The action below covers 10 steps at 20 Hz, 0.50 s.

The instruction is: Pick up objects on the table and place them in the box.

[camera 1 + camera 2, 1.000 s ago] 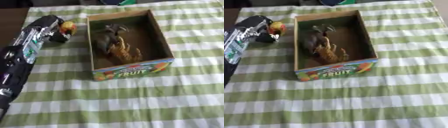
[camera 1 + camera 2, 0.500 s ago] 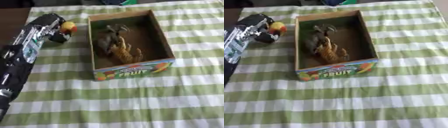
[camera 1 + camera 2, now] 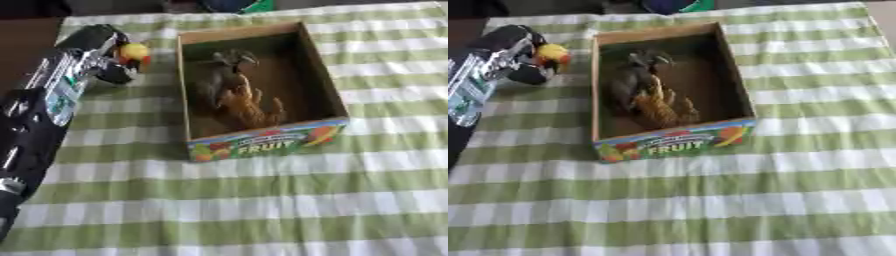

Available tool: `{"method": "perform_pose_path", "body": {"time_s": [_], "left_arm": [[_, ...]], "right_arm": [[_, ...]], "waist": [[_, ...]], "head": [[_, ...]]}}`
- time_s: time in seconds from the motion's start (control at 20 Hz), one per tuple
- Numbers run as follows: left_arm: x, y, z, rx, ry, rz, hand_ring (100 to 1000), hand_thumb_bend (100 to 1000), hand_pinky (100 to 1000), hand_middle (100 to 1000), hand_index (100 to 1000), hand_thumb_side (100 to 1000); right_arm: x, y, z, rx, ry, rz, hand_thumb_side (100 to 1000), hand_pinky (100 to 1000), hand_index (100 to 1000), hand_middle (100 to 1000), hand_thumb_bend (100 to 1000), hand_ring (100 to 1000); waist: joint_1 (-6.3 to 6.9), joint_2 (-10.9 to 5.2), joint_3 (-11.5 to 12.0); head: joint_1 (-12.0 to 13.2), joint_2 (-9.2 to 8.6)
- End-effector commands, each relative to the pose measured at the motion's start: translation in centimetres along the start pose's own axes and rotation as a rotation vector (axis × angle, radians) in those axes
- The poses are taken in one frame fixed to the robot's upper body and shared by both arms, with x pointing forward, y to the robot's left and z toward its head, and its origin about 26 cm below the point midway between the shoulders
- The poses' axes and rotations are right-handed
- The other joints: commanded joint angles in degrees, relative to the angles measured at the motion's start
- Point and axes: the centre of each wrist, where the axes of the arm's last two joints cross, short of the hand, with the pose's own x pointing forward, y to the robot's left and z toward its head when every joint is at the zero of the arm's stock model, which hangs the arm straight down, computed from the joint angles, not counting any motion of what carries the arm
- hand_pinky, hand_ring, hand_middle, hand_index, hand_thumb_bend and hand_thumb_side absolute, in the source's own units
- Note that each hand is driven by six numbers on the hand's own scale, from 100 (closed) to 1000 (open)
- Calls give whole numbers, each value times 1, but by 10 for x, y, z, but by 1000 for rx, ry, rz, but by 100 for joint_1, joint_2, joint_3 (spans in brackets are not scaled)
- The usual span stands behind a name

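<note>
The left hand [image 3: 107,55] curls round a small round yellow-and-red toy [image 3: 134,51] — just beside the cardboard box [image 3: 262,141], where bumpy brown animal toys [image 3: 236,95] lie.

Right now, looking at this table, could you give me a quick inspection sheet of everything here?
Surface: green and white striped tablecloth, lying flat.
Job's things: open cardboard box printed FRUIT; inside it a grey toy animal and an orange one; a small yellow and red object left of the box, outside it.
Clutter: nothing seen.
Hands: left robot hand curled round the yellow and red object; right robot hand not in view.
Cables: nothing seen.
Surroundings: dark floor past the cloth's left edge; blue and green item at the far edge.
</note>
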Motion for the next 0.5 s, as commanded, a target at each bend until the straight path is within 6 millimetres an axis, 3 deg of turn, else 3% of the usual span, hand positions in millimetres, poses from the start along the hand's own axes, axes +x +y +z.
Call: {"method": "perform_pose_path", "body": {"time_s": [0.05, 0.5], "left_arm": [[1, 29, 6, 93, -13, -31, 637, 100, 453, 612, 687, 268], [45, 67, 28, 249, -160, -97, 629, 100, 440, 599, 671, 269]], "right_arm": [[7, -7, -2, -15, -31, 20, 1000, 788, 853, 756, 100, 826], [7, -5, -3, -13, -35, 8, 1000, 788, 852, 756, 100, 826]], "waist": [[-24, -185, 8], [-44, -328, 17]], "head": [[-22, 71], [-70, 155]]}}
